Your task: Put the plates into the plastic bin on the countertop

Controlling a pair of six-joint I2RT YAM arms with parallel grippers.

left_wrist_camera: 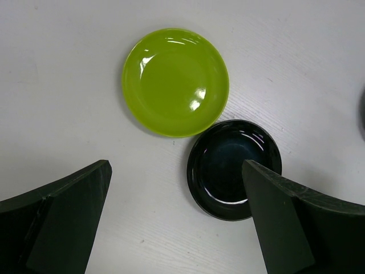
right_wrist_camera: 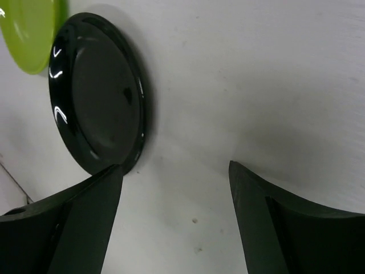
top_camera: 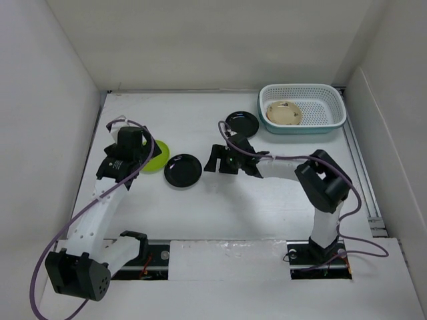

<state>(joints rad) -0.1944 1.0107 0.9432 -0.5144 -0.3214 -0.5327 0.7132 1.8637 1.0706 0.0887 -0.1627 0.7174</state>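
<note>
Left gripper [left_wrist_camera: 175, 164]: spread, empty, centre left, above lime plate [left_wrist_camera: 175, 81].
Right gripper [right_wrist_camera: 174, 166]: spread, empty, centre, beside black plate [top_camera: 183, 170].
Plastic bin [top_camera: 323, 107]: upper right, holding cream plate [top_camera: 284, 112].
Risk: glossy shallow rim could slip the fingers; arms working neighbouring plates could collide.

Bright, even light, soft shadows. Glare spots dot the lime green plate [left_wrist_camera: 175, 81], at twelve o'clock in the left wrist view.
</note>
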